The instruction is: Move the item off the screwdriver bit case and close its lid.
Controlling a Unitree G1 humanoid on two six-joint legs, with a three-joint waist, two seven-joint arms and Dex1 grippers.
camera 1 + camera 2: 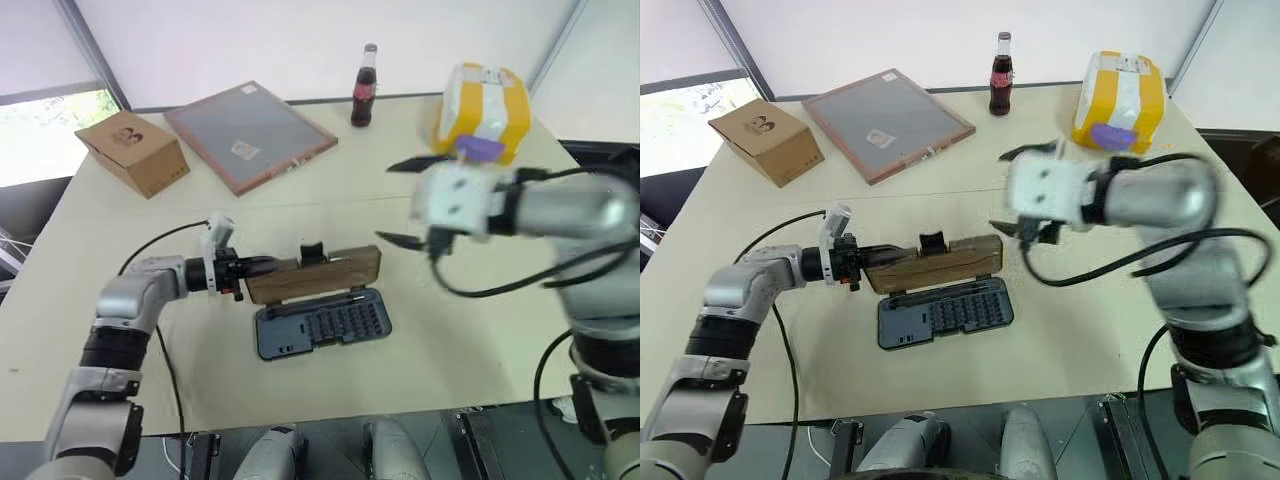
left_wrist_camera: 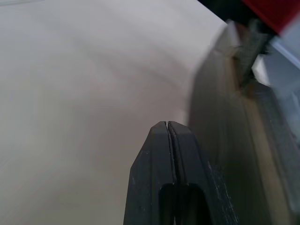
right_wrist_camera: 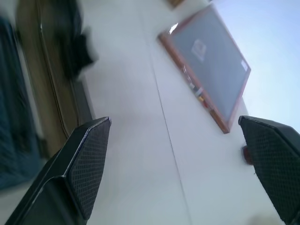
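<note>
Case [image 1: 322, 325] open nearest — board [image 1: 250, 135], bottle [image 1: 365, 87] behind.

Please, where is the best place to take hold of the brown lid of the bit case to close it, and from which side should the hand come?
Probably the lid's raised free long edge, near the small black latch tab at its middle. The lid stands up along the far side of the bit case, hinged at the tray, so the open right hand should come from the far side, over the top, and bring it down toward the robot.
</note>
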